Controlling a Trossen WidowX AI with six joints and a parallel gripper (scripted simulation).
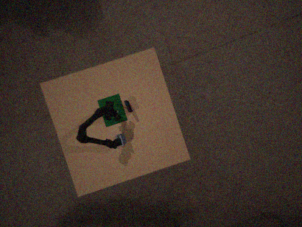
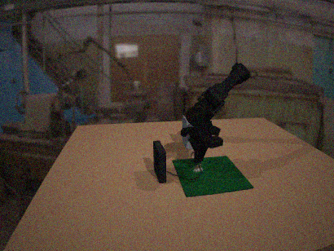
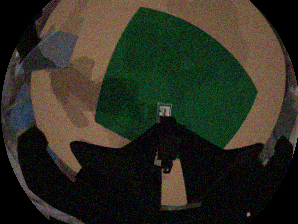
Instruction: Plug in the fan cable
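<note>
Claw (image 1: 117, 115) (image 2: 198, 166) (image 3: 166, 127), nearly closed on the cable's plug, directly above or at the pale header (image 2: 198, 169) (image 3: 164, 107), inward from the worktop's (image 1: 96, 169) (image 2: 102, 212) (image 3: 60, 100) edges; seating depth indiscernible.
</note>
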